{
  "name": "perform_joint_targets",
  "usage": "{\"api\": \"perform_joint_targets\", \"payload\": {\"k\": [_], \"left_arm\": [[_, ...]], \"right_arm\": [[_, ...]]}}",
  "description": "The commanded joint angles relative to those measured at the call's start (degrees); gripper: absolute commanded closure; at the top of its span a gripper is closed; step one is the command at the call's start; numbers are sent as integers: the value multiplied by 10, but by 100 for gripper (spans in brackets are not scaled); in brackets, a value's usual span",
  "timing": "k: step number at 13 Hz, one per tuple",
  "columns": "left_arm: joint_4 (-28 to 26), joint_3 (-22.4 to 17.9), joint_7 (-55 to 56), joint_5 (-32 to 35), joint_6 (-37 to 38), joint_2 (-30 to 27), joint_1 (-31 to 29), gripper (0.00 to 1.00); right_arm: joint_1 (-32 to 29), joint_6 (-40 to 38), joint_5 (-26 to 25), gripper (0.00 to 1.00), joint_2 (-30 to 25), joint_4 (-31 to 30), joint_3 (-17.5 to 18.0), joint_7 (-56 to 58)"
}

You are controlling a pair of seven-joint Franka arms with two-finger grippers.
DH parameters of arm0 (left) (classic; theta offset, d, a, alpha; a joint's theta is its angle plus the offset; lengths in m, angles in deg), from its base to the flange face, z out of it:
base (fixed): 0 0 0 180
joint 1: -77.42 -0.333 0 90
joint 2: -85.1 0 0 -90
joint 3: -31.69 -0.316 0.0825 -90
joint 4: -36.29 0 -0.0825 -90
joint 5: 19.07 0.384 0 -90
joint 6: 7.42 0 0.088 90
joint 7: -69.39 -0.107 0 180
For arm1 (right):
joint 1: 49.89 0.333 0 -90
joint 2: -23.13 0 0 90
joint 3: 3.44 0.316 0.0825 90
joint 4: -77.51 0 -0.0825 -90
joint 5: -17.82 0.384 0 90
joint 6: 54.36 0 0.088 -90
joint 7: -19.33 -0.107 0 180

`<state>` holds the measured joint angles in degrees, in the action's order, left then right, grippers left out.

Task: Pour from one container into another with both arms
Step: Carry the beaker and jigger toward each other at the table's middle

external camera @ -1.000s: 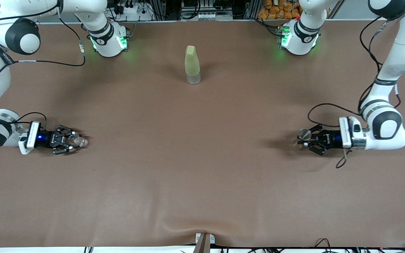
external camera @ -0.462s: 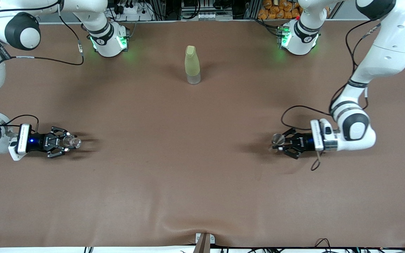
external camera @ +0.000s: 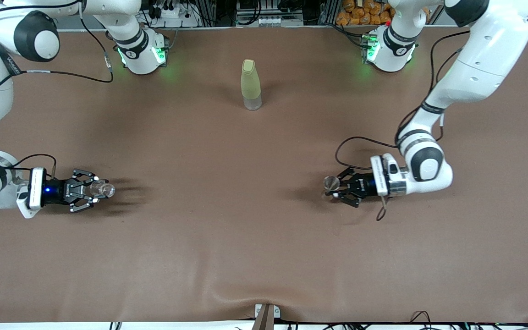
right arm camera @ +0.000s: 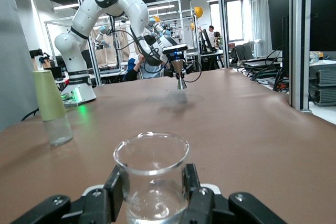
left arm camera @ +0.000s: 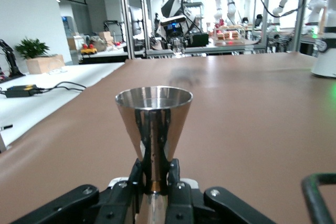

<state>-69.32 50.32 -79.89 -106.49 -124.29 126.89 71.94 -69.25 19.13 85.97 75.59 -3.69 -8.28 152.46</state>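
Brown cloth covers the table (external camera: pixel 264 238), smooth and matte, with a soft ripple at its near edge. We see the two white jointed arms reaching low over it from either end. A tall pale yellow-green bottle (external camera: pixel 250 85) with a clear base stands upright far up the middle, between the bases. Our left gripper (external camera: pixel 336 188), black and two-fingered, hangs over the cloth toward the left arm's end, clamped on the narrow waist of the metal jigger (left arm camera: pixel 153 124), a shiny hourglass with a round rim, upright. Our right gripper (external camera: pixel 94 189) is over the right arm's end, pinched on the glass cup (right arm camera: pixel 151 179), tiny, clear, thimble-shaped, mouth up.
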Motion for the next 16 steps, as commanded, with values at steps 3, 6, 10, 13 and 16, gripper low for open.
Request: {"api": "perform_joint_targets", "payload": {"k": [3, 6, 10, 13, 16], "left_arm": [[-8, -2, -33, -120, -61, -1, 76, 100], [7, -2, -44, -169, -112, 11, 134, 100], [24, -7, -102, -239, -119, 38, 200, 100], [29, -7, -142, -285, -142, 53, 237, 100], [72, -11, -155, -336, -174, 78, 282, 100]], "right_arm": [[46, 47, 48, 73, -40, -33, -2, -16], [93, 97, 108, 73, -73, -87, -3, -16], [166, 181, 190, 73, -146, -213, -3, -28], [219, 245, 241, 73, -206, -281, -2, -28], [264, 270, 293, 73, -230, -323, -2, -27]]}}
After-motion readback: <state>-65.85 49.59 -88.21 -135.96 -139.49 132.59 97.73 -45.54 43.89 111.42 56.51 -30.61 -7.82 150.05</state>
